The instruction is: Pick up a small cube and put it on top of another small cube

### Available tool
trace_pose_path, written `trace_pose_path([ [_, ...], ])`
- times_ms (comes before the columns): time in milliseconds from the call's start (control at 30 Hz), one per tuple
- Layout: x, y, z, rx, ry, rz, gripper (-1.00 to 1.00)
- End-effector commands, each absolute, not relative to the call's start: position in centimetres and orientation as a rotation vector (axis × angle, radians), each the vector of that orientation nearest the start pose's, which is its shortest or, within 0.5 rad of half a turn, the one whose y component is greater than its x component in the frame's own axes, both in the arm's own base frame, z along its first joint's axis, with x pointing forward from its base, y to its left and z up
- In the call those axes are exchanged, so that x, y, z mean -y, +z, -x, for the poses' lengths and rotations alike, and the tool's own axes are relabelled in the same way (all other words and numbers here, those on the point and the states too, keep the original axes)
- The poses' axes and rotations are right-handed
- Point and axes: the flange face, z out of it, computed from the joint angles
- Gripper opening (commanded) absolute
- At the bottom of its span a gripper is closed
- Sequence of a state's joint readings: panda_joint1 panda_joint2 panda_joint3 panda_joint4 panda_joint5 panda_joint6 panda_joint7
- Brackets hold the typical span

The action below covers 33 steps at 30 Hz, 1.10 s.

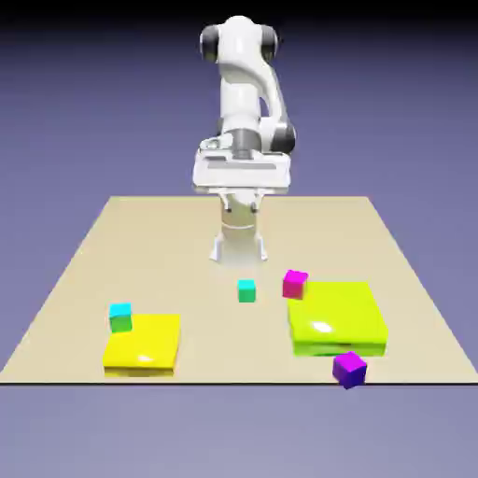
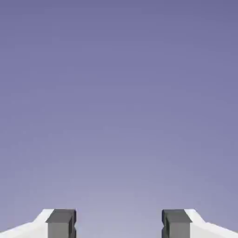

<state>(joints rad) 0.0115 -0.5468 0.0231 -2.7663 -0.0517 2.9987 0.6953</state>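
1. Take the teal cube [image 1: 246,291] as the likeliest one to lift; it sits about midway between the side edges of the tabletop [image 1: 159,238], nearer the near edge than the far one. The cyan cube [image 1: 120,317] also fits the task, so settle which is lifted and which is the base.
2. The jaws [image 1: 241,204] are open, with nothing between them. The hand view shows only backdrop, so turn them down towards the tabletop before trusting that view for aim.
3. Travel high, then stop right above the teal cube. Square the jaws to two opposite faces and lower straight, centred, so neither tip lands on its top.
4. Close gently at mid-height; a cube this small could skid or twist if one tip meets it first.
5. Just off towards the right edge in the exterior view, the magenta cube [image 1: 295,285] stands by the lime block [image 1: 336,313]. Keep the open jaws clear of both.
6. Farther out, the cyan cube is by the yellow block [image 1: 145,344], towards the near left corner; I cannot tell whether they touch. The purple cube [image 1: 350,370] is at the near edge, towards the right corner, and needs no visit.
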Motion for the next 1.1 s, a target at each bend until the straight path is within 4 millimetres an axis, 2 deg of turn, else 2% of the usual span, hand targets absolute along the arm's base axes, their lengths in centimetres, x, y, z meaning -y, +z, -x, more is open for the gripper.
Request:
trace_pose_path([
  [0,-2.8,46.0,-40.5,-0.729,-1.026,2.667,0.0],
  [200,-8.5,42.0,-43.1,-0.177,-0.764,3.105,0.0],
  [233,-8.3,39.4,-42.7,-0.201,-0.635,3.152,0.0],
  [300,-7.3,33.1,-40.8,-0.352,-0.305,3.213,0.0],
  [367,-6.3,27.4,-37.8,-0.5,0.033,3.246,0.0],
  [433,-5.4,22.4,-34.0,-0.644,0.377,3.248,0.0],
  [500,-4.3,18.6,-30.1,-0.821,0.682,3.201,0.0],
  [567,-2.8,17.6,-28.3,-1.086,0.71,3.082,0.0],
  [600,-2.8,17.6,-28.3,-1.086,0.71,3.082,0.0],
  [833,-2.6,11.2,-26.1,-1.086,0.71,3.082,0.0],
  [867,-2.6,11.2,-26.1,-1.086,0.71,3.082,-1.0],
  [900,-2.6,11.2,-26.1,-1.086,0.71,3.082,-1.0],
  [1067,-2.8,15.8,-27.9,-1.087,0.71,3.083,-1.0],
])
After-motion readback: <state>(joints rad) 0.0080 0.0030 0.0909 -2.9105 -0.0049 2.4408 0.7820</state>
